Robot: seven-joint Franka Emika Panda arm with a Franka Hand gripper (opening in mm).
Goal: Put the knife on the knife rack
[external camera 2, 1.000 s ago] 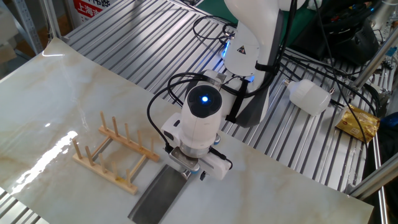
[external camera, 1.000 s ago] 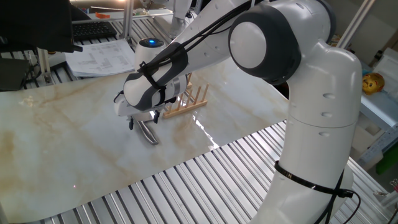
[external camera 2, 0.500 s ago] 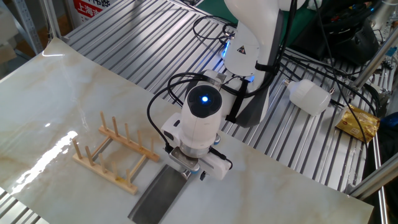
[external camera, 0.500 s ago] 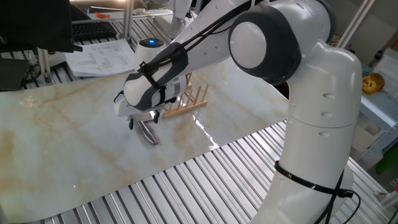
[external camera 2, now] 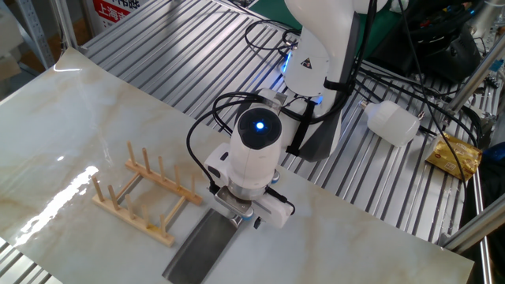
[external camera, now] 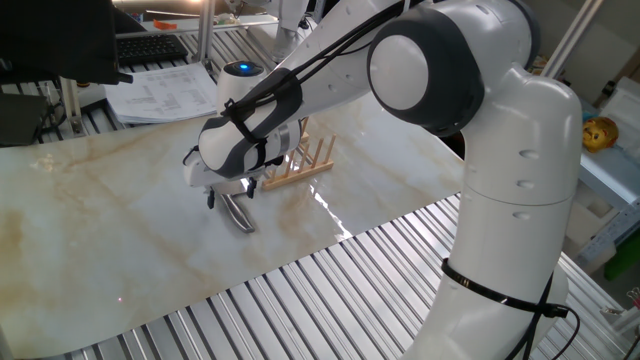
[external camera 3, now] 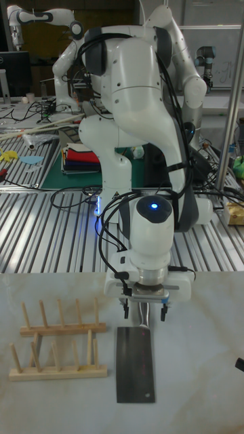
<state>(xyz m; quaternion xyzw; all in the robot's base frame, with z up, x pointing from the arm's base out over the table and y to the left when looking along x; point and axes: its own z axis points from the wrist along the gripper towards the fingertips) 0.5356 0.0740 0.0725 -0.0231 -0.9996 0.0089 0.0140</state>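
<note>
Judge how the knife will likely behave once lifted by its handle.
The knife lies flat, all metal with a broad blade: probably stiff and blade-heavy, so it may droop. Its shiny rounded handle under the gripper looks slippery and could twist.

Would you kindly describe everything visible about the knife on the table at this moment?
The knife is an all-metal cleaver with a broad, rectangular, dull grey blade and a rounded shiny handle. It lies flat on the marble-patterned table, just right of the wooden knife rack in the tall view, without touching it, blade pointing away from the robot. The tool sits directly over the handle end with a finger on either side; the fingers are open and do not clamp it. The handle is mostly visible beneath the tool.
</note>
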